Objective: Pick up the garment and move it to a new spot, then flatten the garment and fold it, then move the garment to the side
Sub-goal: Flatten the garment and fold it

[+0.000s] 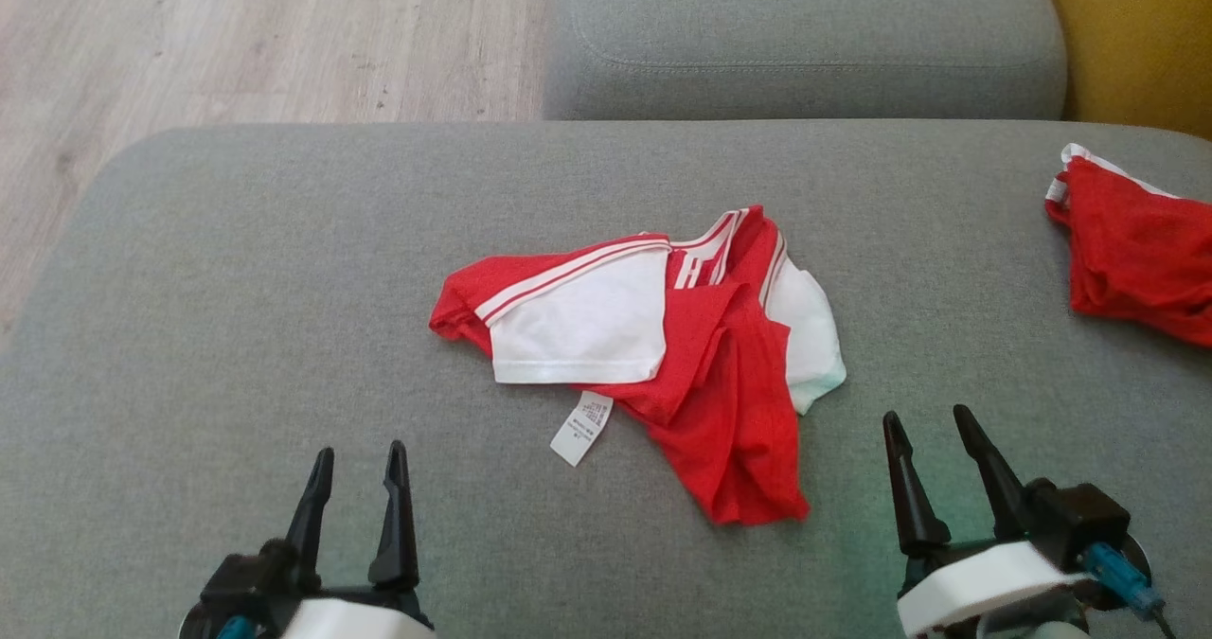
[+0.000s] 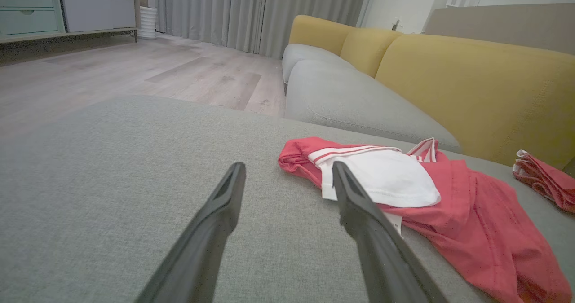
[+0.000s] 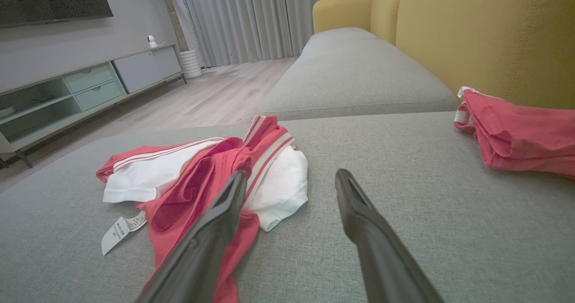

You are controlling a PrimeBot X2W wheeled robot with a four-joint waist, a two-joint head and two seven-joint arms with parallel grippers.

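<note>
Grey fabric sofa seat (image 1: 237,270), crumpled red-and-white garment (image 1: 653,336) at centre, second red garment (image 1: 1131,246) at right edge

Grey sofa seat (image 1: 237,289) spreading across fg; yellow backrest (image 2: 471,83) rising behind; wood floor (image 2: 134,69) running twd grey curtains (image 2: 224,11); low cabinet (image 3: 90,83) w/ drawers sitting along wall (image 3: 67,42).

I count two garments: one red-and-white garment (image 1: 663,336) in the middle and one white-trimmed red garment (image 1: 1136,251) off at the right edge. One white label (image 1: 580,428) shows on the first. There are two pincers, the left pincer (image 1: 361,450) and the right pincer (image 1: 926,415), with two dark fingers each. The sofa has three grey seat cushions (image 2: 90,168) and three yellow back cushions (image 2: 471,87).
</note>
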